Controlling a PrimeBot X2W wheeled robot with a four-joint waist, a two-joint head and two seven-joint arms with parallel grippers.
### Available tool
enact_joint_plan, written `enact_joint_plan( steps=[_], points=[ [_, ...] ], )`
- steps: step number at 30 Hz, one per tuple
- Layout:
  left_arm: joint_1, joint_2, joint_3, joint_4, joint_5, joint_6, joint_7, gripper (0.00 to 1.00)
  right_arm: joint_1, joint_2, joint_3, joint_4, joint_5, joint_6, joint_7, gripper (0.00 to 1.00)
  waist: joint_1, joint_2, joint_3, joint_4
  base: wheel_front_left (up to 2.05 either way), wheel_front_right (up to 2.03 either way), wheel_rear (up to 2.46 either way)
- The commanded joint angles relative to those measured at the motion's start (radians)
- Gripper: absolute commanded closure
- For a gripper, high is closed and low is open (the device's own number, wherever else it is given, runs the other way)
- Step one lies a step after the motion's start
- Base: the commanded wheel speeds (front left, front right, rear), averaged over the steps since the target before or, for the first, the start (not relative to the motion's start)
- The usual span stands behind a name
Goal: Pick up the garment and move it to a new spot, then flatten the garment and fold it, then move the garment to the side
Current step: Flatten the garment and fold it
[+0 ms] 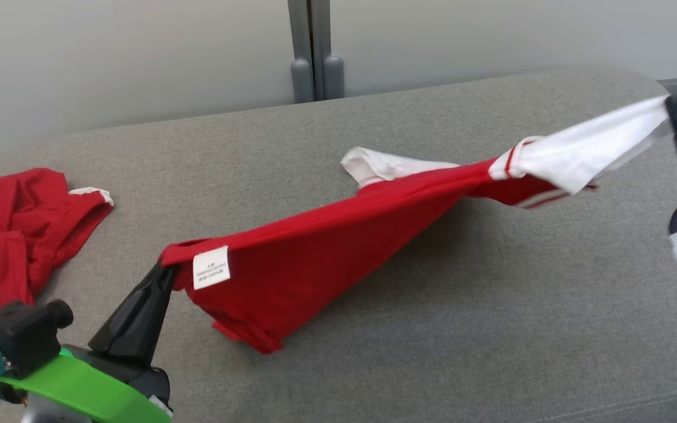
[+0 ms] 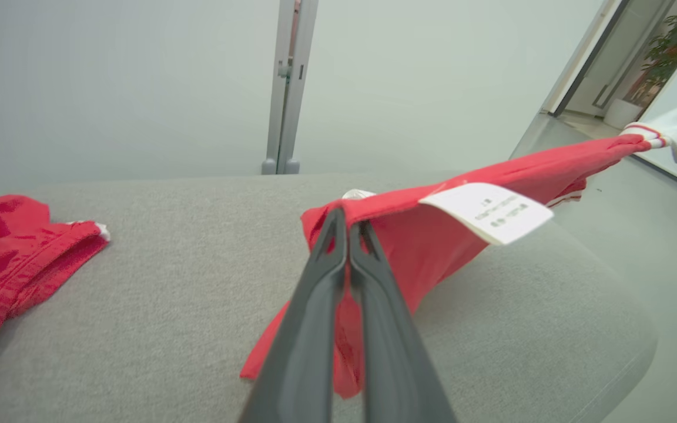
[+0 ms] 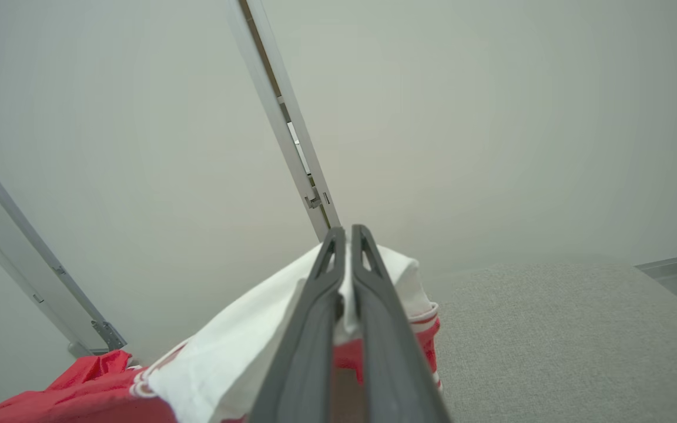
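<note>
Doorway plant (image 2: 676, 41) (left wrist view) backs the stretched garment (image 2: 432, 252).

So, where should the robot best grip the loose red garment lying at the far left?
The loose red garment is best taken at its white-trimmed corner, I think, coming from the robot's right: that corner sticks out of the crumpled heap onto the grey cushion.

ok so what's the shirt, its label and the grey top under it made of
Shirt: soft matte knit, probably cotton jersey; it drapes in loose folds and pulls taut with no sheen. Label: thin white printed fabric or satin tape, stiff enough to hang flat. Grey top: coarse woven upholstery, heathered and matte, seemingly padded, judging by its rounded edge.
</note>
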Motion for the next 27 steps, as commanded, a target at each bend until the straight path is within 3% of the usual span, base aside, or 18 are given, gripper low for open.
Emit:
enact_joint_plan(
  steps=[1,7,11,14,18,22,24,27],
  points=[
    [-0.015,0.016,0.012,-0.041,-0.02,0.007,0.024,1.0,-0.047,-0.013,-0.03,-0.039,0.012,0.0,0.026,1.0,0.0,-0.0001,-0.001,-0.021,0.0,0.0,0.0],
    [-0.157,0.093,0.04,-0.217,-0.203,0.009,0.204,1.0,-0.313,-0.115,-0.083,-0.087,0.031,0.0,0.175,1.0,0.0,-0.0001,0.049,-0.056,0.0,0.0,0.0],
    [-0.305,0.095,0.041,-0.201,-0.36,0.059,0.314,1.0,-0.47,-0.134,-0.052,-0.012,0.012,0.0,0.223,1.0,0.0,-0.0001,0.111,-0.058,0.0,0.0,0.0],
    [-0.444,0.12,0.049,-0.14,-0.405,0.096,0.377,1.0,-0.573,-0.116,-0.018,0.058,-0.026,0.0,0.226,1.0,0.0,-0.0001,0.191,-0.054,0.0,0.0,0.0],
    [-0.654,0.147,0.046,-0.011,-0.383,0.11,0.411,1.0,-0.707,-0.087,0.019,0.17,-0.099,0.0,0.198,1.0,0.0,-0.0001,0.318,-0.03,0.0,0.0,0.0],
    [-0.935,0.137,0.034,0.193,-0.331,0.139,0.395,1.0,-0.91,-0.044,0.039,0.304,-0.204,0.0,0.149,1.0,0.0,-0.0001,0.46,0.001,0.0,0.0,0.0],
    [-1.082,0.129,0.013,0.314,-0.272,0.124,0.348,1.0,-1.024,-0.014,0.047,0.383,-0.256,0.0,0.104,1.0,0.0,-0.0001,0.523,0.016,0.0,0.0,0.0],
    [-1.306,0.098,-0.005,0.5,-0.168,0.087,0.192,1.0,-1.19,0.022,0.057,0.511,-0.336,0.0,-0.001,1.0,0.0,-0.0001,0.587,0.03,0.0,0.0,0.0]
  ],
)
